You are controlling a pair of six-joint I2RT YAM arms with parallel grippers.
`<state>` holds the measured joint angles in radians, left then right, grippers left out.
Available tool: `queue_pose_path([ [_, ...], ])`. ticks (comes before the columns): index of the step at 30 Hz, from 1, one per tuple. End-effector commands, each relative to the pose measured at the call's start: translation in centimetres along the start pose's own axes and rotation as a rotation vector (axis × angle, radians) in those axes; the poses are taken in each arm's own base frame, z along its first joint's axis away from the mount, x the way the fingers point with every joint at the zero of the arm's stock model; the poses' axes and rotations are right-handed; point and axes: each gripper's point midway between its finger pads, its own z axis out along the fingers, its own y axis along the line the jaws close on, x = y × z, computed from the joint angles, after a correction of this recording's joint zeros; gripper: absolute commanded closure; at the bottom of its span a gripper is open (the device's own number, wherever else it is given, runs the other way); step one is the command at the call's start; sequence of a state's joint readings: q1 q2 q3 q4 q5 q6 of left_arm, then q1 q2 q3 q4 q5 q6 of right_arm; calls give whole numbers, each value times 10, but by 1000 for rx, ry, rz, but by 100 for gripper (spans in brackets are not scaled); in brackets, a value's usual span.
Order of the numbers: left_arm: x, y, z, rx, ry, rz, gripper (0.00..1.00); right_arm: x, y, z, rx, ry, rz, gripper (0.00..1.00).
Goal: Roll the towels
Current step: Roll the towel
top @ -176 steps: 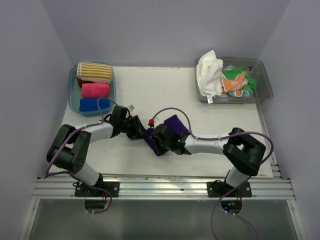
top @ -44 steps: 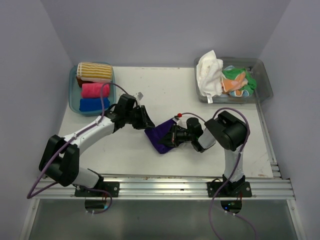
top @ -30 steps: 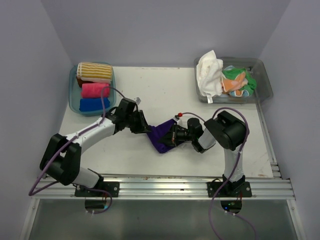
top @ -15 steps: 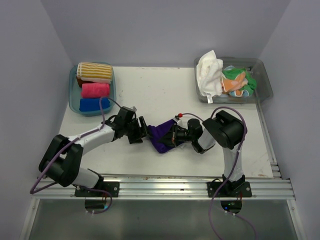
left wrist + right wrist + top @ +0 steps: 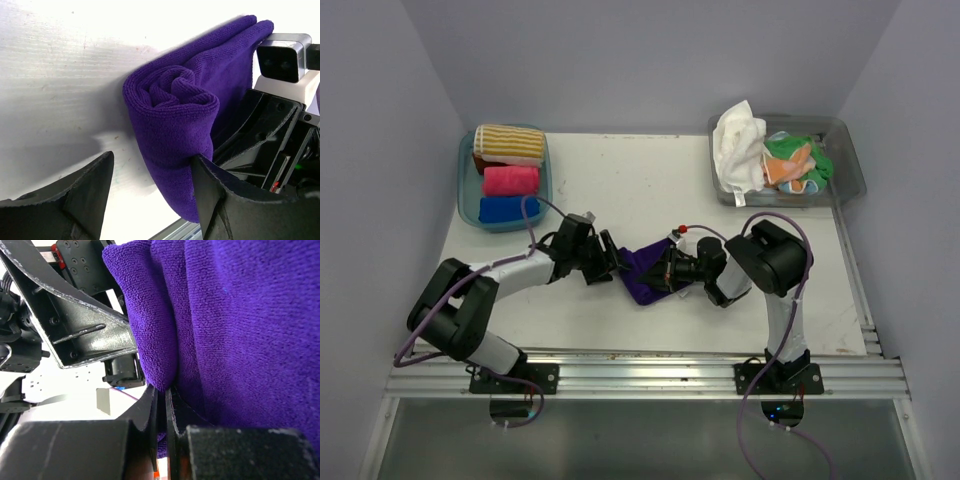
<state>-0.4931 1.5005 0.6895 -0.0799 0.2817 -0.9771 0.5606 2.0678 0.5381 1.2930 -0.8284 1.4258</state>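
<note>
A purple terry towel (image 5: 642, 270) lies near the middle of the white tabletop (image 5: 620, 180), between the two arms, with one end wound into a loose spiral. The left gripper (image 5: 603, 262) has its jaws spread to either side of that rolled end; one finger (image 5: 210, 190) touches the cloth and the other stands clear of it. The right gripper (image 5: 666, 273) has its jaws nearly together, apparently pinching a fold of the towel, though the close view obscures the contact. Four rolled towels (image 5: 510, 180) sit in a blue plastic tub (image 5: 466, 195) at the far left.
</note>
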Motion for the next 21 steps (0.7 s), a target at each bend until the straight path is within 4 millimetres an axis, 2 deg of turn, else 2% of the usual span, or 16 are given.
queue_pose_path([
  [1, -19, -14, 7, 73, -77, -8, 34, 4, 5, -2, -33, 16, -27, 100],
  [3, -21, -22, 5, 120, -95, -9, 35, 4, 3, -2, -29, 14, -23, 100],
  [11, -18, -28, -9, 200, -139, 8, 32, 4, 3, -1, -39, 11, -16, 100],
  [14, -20, -32, -13, 226, -157, 14, 34, 3, 4, -1, -41, 11, -17, 100],
  [19, -22, -35, -12, 254, -173, 15, 36, 4, 3, -1, -40, 12, -16, 100],
  [21, -22, -30, -6, 223, -161, 18, 36, 4, 4, -1, -41, 12, -16, 100],
])
